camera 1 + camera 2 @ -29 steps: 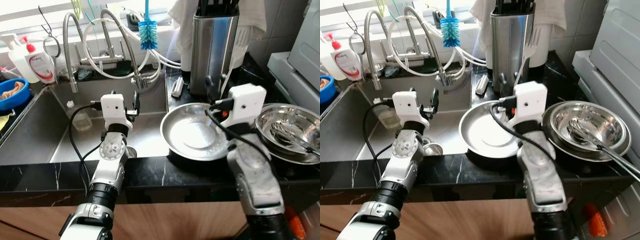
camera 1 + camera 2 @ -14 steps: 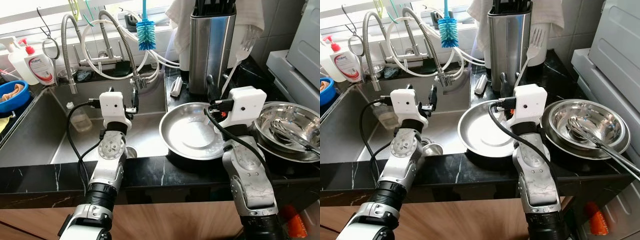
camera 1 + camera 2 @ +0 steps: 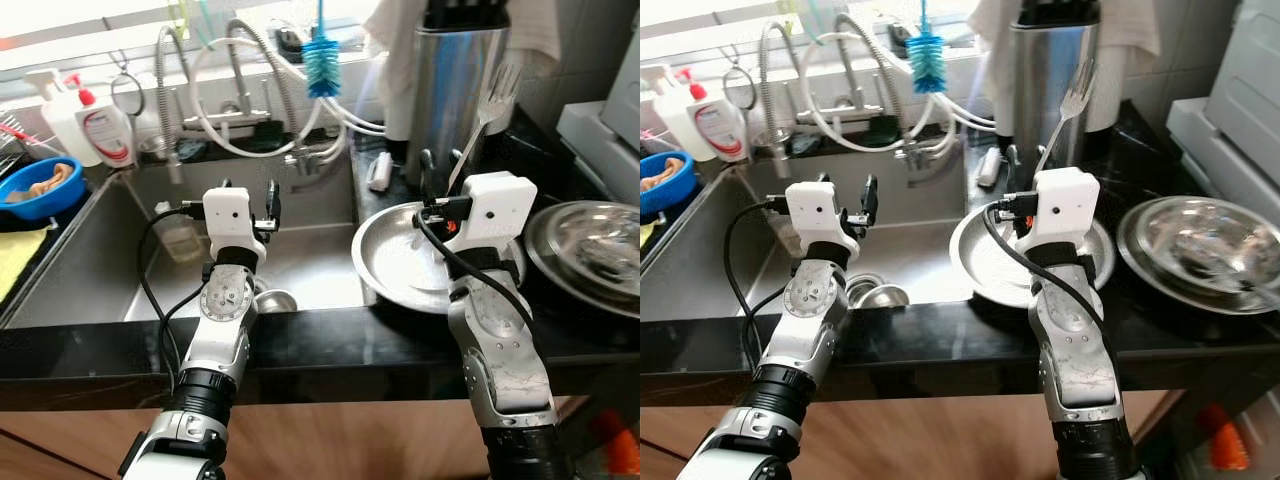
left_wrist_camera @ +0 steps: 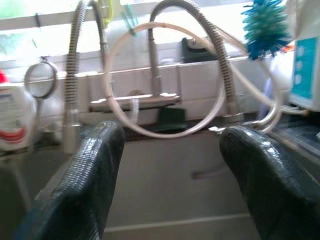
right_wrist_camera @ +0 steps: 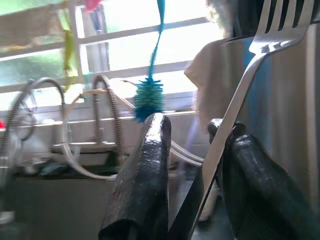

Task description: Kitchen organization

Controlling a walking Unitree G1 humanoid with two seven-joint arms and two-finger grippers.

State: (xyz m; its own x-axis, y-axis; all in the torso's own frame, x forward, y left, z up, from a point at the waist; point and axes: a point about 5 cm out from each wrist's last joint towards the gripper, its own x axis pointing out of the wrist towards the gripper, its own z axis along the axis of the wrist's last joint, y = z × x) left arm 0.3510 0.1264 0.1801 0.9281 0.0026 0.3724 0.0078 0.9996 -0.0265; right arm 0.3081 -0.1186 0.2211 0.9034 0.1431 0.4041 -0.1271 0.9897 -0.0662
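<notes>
Fork (image 3: 1068, 95) gripped upright in the right pincer (image 3: 1012, 178), above the steel pan (image 3: 980, 262) on the black counter (image 3: 940, 335).
One fork, slim shiny metal with four tines; one round shallow pan; one set of nested steel bowls (image 3: 1200, 250), now blurred as the camera has swung. Left pincer (image 4: 170, 170) spread wide and empty over the steel sink (image 3: 90, 270). Compared with a second ago, the pan sits further right in view.
</notes>
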